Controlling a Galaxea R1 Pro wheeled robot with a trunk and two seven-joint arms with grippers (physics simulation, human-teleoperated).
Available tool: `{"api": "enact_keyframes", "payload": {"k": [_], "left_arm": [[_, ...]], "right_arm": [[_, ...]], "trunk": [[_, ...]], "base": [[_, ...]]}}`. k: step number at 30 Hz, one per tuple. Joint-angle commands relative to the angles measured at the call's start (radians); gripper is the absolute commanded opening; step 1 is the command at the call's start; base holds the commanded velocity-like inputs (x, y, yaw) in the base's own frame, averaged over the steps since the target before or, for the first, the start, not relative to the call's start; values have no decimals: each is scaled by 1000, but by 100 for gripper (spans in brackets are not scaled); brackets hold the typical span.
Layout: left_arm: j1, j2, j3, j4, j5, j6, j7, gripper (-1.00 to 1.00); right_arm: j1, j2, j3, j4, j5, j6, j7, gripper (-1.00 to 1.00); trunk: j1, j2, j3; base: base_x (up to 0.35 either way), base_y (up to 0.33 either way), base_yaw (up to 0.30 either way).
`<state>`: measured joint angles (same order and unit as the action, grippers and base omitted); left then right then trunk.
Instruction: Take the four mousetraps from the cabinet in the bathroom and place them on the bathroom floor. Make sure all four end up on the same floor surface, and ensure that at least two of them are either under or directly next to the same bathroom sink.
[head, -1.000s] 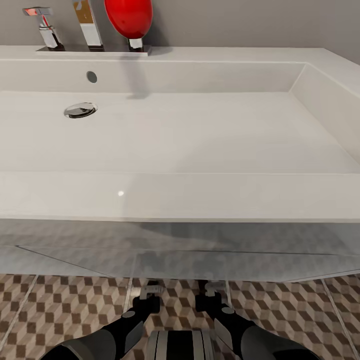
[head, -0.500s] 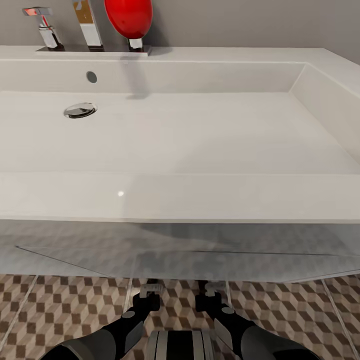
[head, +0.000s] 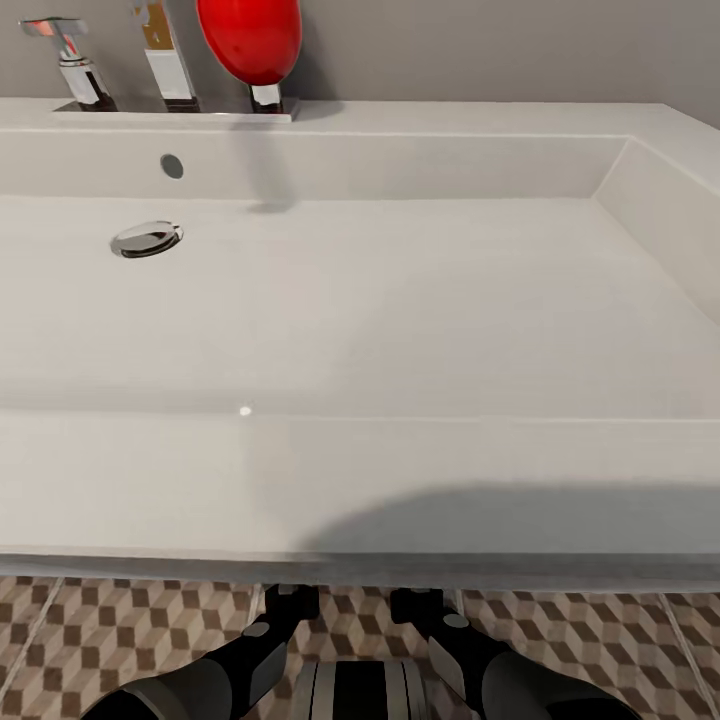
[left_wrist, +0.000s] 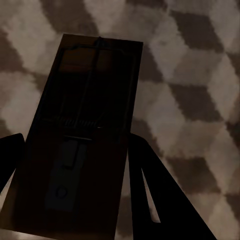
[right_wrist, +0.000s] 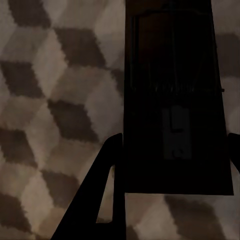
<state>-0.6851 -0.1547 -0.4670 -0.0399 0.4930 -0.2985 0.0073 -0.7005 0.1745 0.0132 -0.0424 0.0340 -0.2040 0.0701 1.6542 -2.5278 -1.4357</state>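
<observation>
a small flat brown wooden mousetrap (left_wrist: 82, 135) with thin wire parts is sitting clamped in the left gripper (left_wrist: 75, 180), a second like it (right_wrist: 175, 100) clenched in the right gripper (right_wrist: 172, 172), both hanging low over the cube-patterned brown and beige bathroom floor (head: 130, 625). the wide white rectangular sink (head: 400, 300) is looming larger than a second ago, its pale underside now out of sight, suggesting the robot is closing in to drop both beneath it.
</observation>
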Motion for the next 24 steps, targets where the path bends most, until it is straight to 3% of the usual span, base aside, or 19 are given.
{"api": "enact_keyframes", "payload": {"k": [1,24], "left_arm": [[-1,0,-9,2,6,-4,2,-100],[0,1,-9,12,11,2,2,-100]], "right_arm": [[0,0,1,1,3,-3,0,-100],[0,0,2,33,3,-4,0,-100]], "trunk": [[0,0,-1],[0,0,-1]], "base": [[9,0,0],[1,0,0]]}}
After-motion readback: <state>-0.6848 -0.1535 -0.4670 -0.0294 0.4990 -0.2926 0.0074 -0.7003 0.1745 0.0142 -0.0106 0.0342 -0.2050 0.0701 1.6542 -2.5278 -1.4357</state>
